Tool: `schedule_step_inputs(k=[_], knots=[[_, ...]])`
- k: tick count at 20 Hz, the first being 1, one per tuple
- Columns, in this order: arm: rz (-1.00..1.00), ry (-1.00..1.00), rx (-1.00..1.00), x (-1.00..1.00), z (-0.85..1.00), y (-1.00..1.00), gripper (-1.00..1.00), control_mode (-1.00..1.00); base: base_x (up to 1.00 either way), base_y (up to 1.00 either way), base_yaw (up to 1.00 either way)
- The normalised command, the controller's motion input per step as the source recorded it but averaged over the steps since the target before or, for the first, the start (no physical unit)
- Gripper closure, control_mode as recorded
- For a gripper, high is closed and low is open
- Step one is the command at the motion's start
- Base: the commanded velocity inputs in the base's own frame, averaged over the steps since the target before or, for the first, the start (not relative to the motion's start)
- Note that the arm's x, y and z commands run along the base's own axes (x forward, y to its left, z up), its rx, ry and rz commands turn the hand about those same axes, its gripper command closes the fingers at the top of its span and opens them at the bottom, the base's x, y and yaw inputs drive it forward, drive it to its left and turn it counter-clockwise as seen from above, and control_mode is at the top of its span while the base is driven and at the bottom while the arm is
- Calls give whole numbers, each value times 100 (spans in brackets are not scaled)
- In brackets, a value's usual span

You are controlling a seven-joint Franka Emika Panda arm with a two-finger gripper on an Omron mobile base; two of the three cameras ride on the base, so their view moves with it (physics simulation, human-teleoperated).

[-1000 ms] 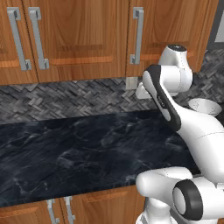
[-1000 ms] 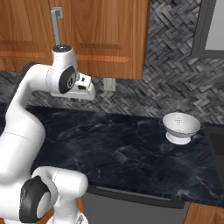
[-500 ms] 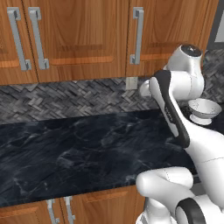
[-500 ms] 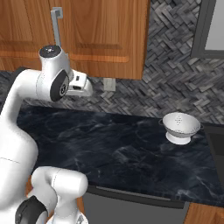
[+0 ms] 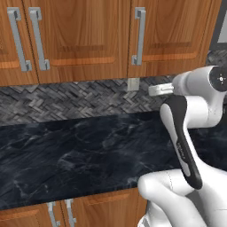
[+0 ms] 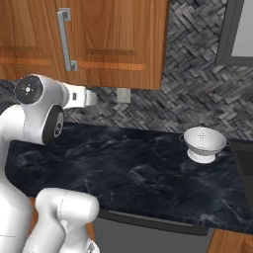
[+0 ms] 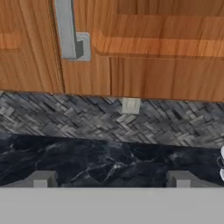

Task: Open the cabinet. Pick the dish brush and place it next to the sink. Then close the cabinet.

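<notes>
the cabinet (image 5: 170, 35) is shut, its silver bar handle (image 5: 139, 36) above and a little left of the gripper (image 7: 111, 178), so i judge the first step, opening the door, is not yet done. the jaws stand released and wide with nothing between them, over the dark marble table (image 6: 148, 173) and facing the herringbone wall. next the hand must rise, straddle the bar and clench on it; the dish brush is presumably behind the door.
</notes>
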Motion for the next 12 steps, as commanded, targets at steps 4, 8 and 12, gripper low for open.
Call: schedule_step_inputs(k=[4, 8, 12], knots=[[0, -48, 0, -47, 43, 0, -100, -100, 0, 0, 0], [0, -45, 0, -38, 46, 0, -100, -100, 0, 0, 0], [0, -40, 0, -24, 48, 3, -100, -100, 0, 0, 0]])
